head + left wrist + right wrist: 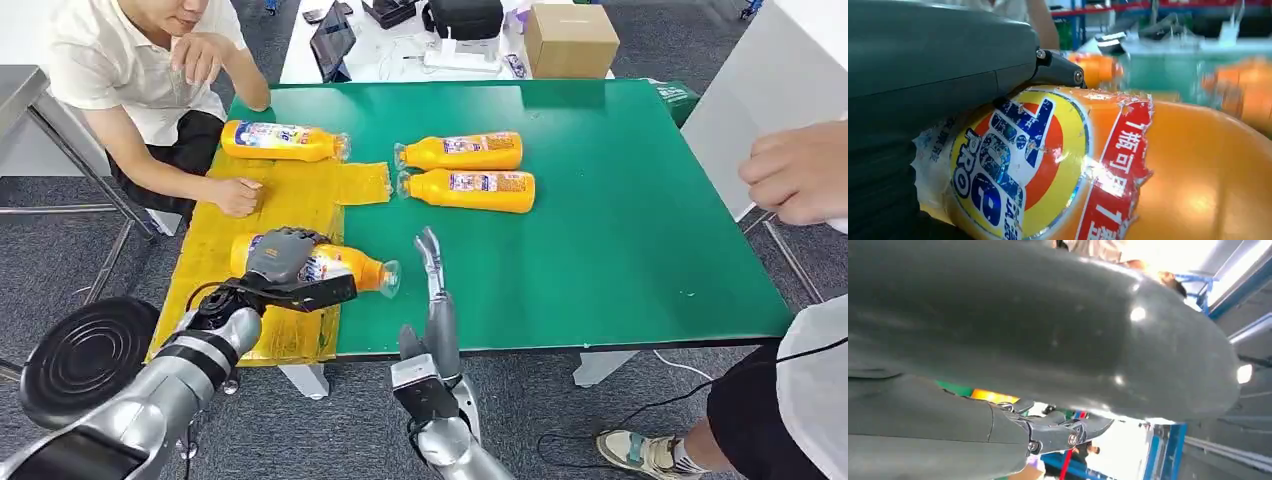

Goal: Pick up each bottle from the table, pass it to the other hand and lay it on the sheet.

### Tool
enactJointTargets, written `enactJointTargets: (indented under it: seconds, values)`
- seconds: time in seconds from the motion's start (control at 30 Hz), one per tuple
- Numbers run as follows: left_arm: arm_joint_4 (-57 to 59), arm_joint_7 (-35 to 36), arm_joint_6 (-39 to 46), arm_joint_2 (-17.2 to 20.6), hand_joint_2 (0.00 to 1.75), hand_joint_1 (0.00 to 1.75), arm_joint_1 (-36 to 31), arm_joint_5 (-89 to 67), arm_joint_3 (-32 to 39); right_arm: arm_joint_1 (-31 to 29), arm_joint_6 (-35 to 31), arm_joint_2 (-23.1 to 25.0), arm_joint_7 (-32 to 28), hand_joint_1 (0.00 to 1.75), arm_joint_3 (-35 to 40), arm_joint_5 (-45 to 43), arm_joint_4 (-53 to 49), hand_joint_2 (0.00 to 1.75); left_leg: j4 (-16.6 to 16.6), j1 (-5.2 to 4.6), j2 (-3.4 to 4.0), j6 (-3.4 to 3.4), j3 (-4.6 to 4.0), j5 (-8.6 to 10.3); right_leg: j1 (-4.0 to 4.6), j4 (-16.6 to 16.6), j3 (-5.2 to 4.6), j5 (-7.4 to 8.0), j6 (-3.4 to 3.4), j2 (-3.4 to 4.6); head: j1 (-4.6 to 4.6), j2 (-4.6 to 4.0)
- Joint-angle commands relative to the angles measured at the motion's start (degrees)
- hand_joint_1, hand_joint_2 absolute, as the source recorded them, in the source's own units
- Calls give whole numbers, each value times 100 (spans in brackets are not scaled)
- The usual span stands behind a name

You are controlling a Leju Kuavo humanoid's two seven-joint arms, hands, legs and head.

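Observation:
An orange bottle (352,268) (1158,175) with a blue and red label is held above the near end of the yellow sheet (300,195), its clear cap jutting over the green table (620,230). My left hand (284,260) (938,65) grips it from above, fingers wrapped over the label. Just right of the cap, my right hand (432,268) (1048,340) stands with straight fingers and holds nothing. A second bottle (283,141) lies at the sheet's far end. Two more bottles (462,152) (470,190) lie side by side on the bare table.
A person sits at the left with a fist (237,197) resting on the sheet. Another person's hand (800,175) hovers at the right edge. A cardboard box (570,40) and a tablet (332,42) stand on the white table behind.

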Motion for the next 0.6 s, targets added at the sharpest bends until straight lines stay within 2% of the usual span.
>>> enactJointTargets:
  seconds: [0.03,0.13,0.27,0.37,0.43,0.47,0.5,0.53,0.57,0.6]
  values:
    - [1131,23,-95,-43,175,175,-730,-47,-625,-307,-2,-150,-2,0,445,-72,492,0,0,3,-2,-2,6,-1,4,-2,9,-1,-5,-5,2,0]
    - [1316,29,-325,-110,175,175,-808,-70,-636,-374,27,-194,-2,0,614,-314,579,0,0,4,-2,-3,8,-2,5,-3,12,-2,-7,-5,2,0]
    - [1570,-19,-862,-240,175,175,-850,322,-294,-444,86,-178,-2,0,702,-507,716,0,-1,3,-2,-4,9,-1,5,-3,13,-2,-7,-5,2,0]
    - [1706,118,-1123,-300,175,164,-855,483,-143,-450,94,-147,-2,0,684,-537,843,0,-3,2,-1,-3,7,-1,3,-4,10,0,-5,-2,2,0]
    - [1792,276,-1318,-319,175,148,-867,517,-109,-443,112,-134,-2,0,671,-577,911,0,-3,3,-4,-3,11,-1,5,-5,16,-1,-7,-6,2,0]
    - [1809,329,-1369,-321,175,119,-868,528,-96,-438,114,-132,-2,0,665,-585,932,0,-4,3,-3,-4,13,-2,4,-5,16,-2,-8,-5,0,0]
    - [1821,370,-1413,-319,175,98,-868,526,-97,-434,96,-128,-2,0,661,-575,946,0,-1,4,-3,-4,13,-3,5,-4,18,-3,-8,-6,2,0]
    - [1824,384,-1426,-316,175,45,-867,526,-97,-431,95,-129,-2,0,662,-576,949,0,-2,6,-2,-7,24,-5,8,-5,30,-6,-14,-8,2,0]
    - [1841,449,-1512,-318,175,14,-878,554,-69,-434,91,-115,-2,0,642,-598,991,0,-5,3,-2,-4,16,-2,5,-6,20,-2,-7,-4,2,0]
    - [1846,468,-1563,-314,175,7,-881,590,-36,-436,87,-117,-2,0,642,-596,999,0,-7,1,2,-3,17,-2,2,-7,19,0,-6,1,2,0]
